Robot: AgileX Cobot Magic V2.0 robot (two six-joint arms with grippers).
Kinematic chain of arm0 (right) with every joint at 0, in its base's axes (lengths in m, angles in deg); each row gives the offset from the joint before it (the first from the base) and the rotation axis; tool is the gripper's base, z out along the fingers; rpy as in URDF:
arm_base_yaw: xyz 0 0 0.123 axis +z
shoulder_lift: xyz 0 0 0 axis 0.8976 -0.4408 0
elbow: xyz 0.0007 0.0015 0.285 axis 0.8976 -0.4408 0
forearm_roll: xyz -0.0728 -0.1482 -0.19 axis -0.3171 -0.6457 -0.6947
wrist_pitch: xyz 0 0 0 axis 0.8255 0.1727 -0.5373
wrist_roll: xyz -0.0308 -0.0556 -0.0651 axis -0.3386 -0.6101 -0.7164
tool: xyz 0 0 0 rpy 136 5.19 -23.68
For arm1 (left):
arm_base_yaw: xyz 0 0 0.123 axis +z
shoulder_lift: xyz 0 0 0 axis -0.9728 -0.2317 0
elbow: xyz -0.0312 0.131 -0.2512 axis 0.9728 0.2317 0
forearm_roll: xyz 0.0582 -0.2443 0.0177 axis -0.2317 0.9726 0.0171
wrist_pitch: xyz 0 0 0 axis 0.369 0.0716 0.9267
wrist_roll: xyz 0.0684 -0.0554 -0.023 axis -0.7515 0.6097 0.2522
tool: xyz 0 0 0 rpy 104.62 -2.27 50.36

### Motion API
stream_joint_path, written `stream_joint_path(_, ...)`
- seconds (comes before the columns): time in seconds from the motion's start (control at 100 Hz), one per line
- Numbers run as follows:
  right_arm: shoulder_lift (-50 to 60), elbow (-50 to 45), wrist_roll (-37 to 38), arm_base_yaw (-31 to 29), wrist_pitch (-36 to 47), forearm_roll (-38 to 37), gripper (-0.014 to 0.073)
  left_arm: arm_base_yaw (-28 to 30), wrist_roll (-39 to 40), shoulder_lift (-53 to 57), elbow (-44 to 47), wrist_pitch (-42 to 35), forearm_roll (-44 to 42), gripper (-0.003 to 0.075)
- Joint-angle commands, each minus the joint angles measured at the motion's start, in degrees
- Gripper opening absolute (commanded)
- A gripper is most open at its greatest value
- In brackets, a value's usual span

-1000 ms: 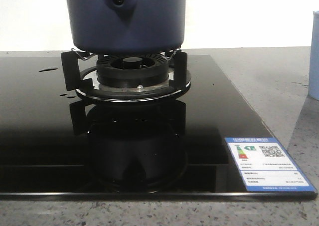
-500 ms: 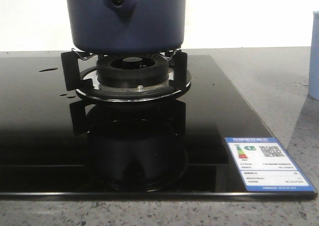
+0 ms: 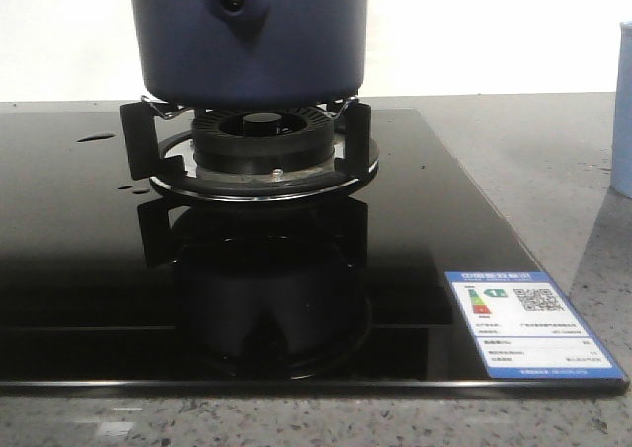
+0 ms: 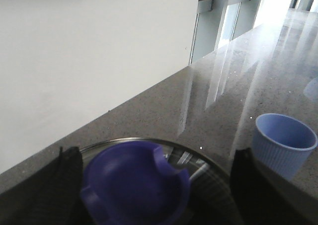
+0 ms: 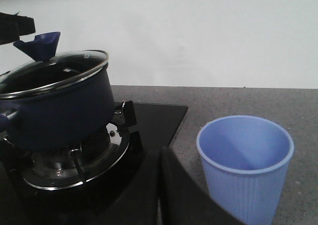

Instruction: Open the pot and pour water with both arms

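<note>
The dark navy pot [image 3: 252, 42] stands on the burner grate; its handle stub with a round hole faces the front camera. A glass lid [image 5: 54, 68] with a metal rim covers it, topped by a blue knob [image 4: 134, 183]. My left gripper [image 4: 155, 178] is open, its two black fingers standing either side of the knob, with a wide gap on one side. In the right wrist view, part of the left gripper [image 5: 12, 26] shows beside the knob [image 5: 39, 43]. My right gripper [image 5: 160, 183] is shut on nothing, low between the pot [image 5: 59, 111] and a pale blue cup.
The pale blue ribbed cup [image 5: 244, 165] stands upright on the speckled stone counter, right of the stove. The burner [image 3: 262, 141] sits in a black glass cooktop [image 3: 79, 269] with an energy label [image 3: 528, 324] at its front right corner. A white wall runs behind.
</note>
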Motion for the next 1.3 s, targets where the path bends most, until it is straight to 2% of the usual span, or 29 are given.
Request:
stream_joint_path(0.0,-0.3,2.2,-0.6,-0.3,2.7,0.8,-0.0065,0.2,0.6,4.6,-1.6,1.6,2.5,0.0552)
stream_joint_path(0.09,-0.3,2.2,-0.6,-0.3,2.2,0.9,-0.0065,0.7,4.5,7.5,-1.6,0.5,-1.9,0.0513)
stream_joint_path(0.21,0.6,2.2,-0.6,-0.3,-1.4,1.0,-0.0065,2.3,17.4,13.8,0.0,-2.5,-13.4,0.0377)
stream_joint_path(0.32,3.0,2.2,-0.6,-0.3,-6.1,1.0,-0.0065,4.7,23.6,20.8,4.2,-2.6,-20.7,0.0293)
stream_joint_path(0.45,7.8,2.2,-0.6,-0.3,-10.1,1.0,-0.0065,8.4,25.0,32.8,12.9,-4.1,-22.1,0.0223)
stream_joint_path(0.62,15.1,2.2,-0.6,-0.3,-13.6,1.0,-0.0065,11.8,25.0,50.7,25.7,-10.1,-22.5,0.0144)
stream_joint_path(0.76,19.3,2.2,-0.6,-0.3,-14.6,1.0,-0.0065,12.4,25.1,62.6,34.6,-14.8,-23.5,-0.0015)
stream_joint_path(0.93,20.6,2.2,-0.6,-0.3,-14.4,1.1,-0.0065,12.4,26.7,68.7,40.1,-14.9,-24.1,-0.0019)
stream_joint_path(1.29,20.6,2.2,-0.6,-0.3,-14.4,1.1,-0.0066,12.4,26.7,69.4,40.8,-14.7,-23.5,-0.0019)
